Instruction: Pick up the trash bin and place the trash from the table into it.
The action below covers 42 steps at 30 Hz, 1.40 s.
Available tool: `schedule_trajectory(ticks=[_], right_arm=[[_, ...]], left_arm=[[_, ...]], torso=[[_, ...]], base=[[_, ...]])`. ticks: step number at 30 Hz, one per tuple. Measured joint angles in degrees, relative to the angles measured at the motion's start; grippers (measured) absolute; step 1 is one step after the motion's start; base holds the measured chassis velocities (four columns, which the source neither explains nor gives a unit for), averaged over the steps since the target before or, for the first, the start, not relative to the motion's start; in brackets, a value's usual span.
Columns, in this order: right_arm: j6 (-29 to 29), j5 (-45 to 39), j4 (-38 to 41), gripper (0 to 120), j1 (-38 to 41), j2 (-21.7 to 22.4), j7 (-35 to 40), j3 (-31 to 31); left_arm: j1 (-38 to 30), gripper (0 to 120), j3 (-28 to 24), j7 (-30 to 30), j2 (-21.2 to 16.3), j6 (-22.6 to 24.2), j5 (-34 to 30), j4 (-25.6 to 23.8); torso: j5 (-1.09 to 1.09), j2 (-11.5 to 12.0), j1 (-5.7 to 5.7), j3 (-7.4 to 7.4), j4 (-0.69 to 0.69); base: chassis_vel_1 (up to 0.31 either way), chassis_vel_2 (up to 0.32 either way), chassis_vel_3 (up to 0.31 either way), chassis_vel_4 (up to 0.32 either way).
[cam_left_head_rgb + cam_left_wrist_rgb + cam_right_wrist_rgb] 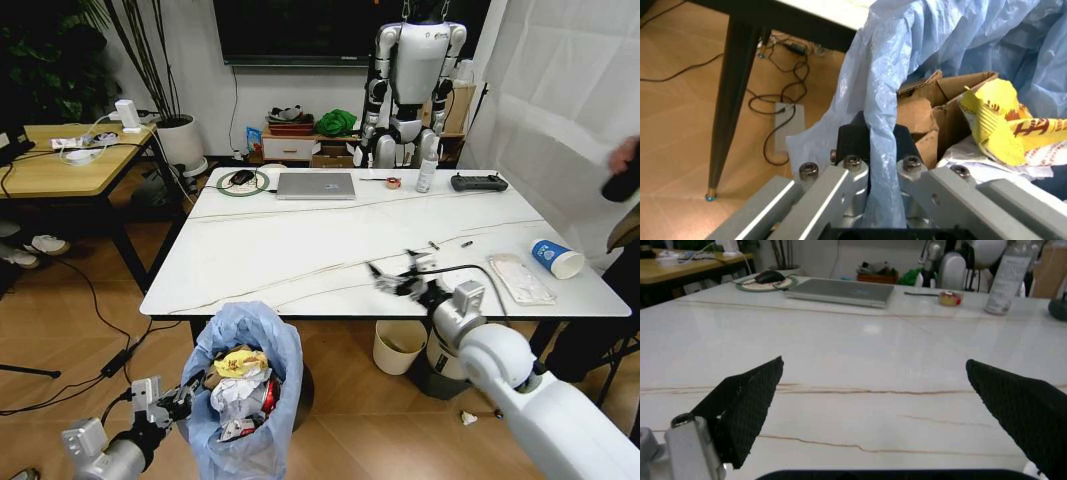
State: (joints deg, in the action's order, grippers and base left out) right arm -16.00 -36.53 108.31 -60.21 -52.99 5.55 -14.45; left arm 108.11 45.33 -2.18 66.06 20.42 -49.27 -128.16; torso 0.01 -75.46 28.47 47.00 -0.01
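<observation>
Wooden desk on wood floor.

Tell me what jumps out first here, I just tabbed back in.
The trash bin, stuffed with litter, sits low in front of the table, its blue liner pinched by the left end effector. The right end effector hangs open over the table's near edge. A blue paper cup lies tipped at the table's right end.

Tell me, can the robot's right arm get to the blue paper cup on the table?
Probably yes. The right gripper hovers with fingers open over bare table, and the blue paper cup lies on its side near the far right edge. Only a pale wrapper lies between.
</observation>
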Motion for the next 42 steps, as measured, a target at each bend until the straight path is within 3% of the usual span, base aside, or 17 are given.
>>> schedule_trajectory(ticks=[10,25,30,32,36,38,42], right_arm=[[-5.67,2.83,-7.83,100,1.07,-2.70,0.25,-3.17],[-5.98,2.65,-16.93,99,3.27,-1.99,-2.04,-5.21],[-5.77,2.12,-18.36,79,4.15,-1.79,-2.36,-4.66],[-5.77,2.11,-18.46,78,4.19,-1.78,-2.37,-4.57],[-5.73,2.04,-19.39,57,4.28,-1.52,-2.49,-3.98],[-5.70,2.04,-19.48,55,4.29,-1.44,-2.50,-3.95],[-5.58,2.02,-19.84,38,4.37,-1.14,-2.54,-3.75]], left_arm=[[-0.24,0,-0.09,-0.45,0.29,-0.32,0.12,-0.05],[-0.84,0,-0.09,-0.52,0.22,-0.36,0.15,0.05],[-0.82,0,0.00,-0.51,0.25,-0.36,0.14,0.06],[-0.82,0,0.01,-0.51,0.25,-0.36,0.13,0.07],[-0.82,0,0.41,-0.50,0.06,-0.36,-0.06,0.06],[-0.82,0,0.46,-0.49,0.03,-0.36,-0.08,0.04],[-0.76,0,0.56,-0.48,0.01,-0.36,-0.17,0.01]], torso=[[0.00,0.00,0.00,0.00,0.01],[0.00,0.00,0.00,0.00,0.00],[-0.01,0.00,0.00,0.00,0.01],[-0.01,0.00,0.00,0.00,0.01],[-0.01,-0.01,0.00,0.00,0.01],[-0.02,-0.01,0.00,0.00,0.01],[-0.03,-0.02,0.00,-0.01,0.00]], base=[[0.000,0.000,0.000,0.000],[0.000,0.000,0.000,0.000],[0.000,0.000,0.000,0.000],[0.000,0.000,0.000,0.000],[0.000,0.000,0.000,0.000],[0.000,0.000,0.000,0.000],[0.000,0.000,0.000,0.000]])
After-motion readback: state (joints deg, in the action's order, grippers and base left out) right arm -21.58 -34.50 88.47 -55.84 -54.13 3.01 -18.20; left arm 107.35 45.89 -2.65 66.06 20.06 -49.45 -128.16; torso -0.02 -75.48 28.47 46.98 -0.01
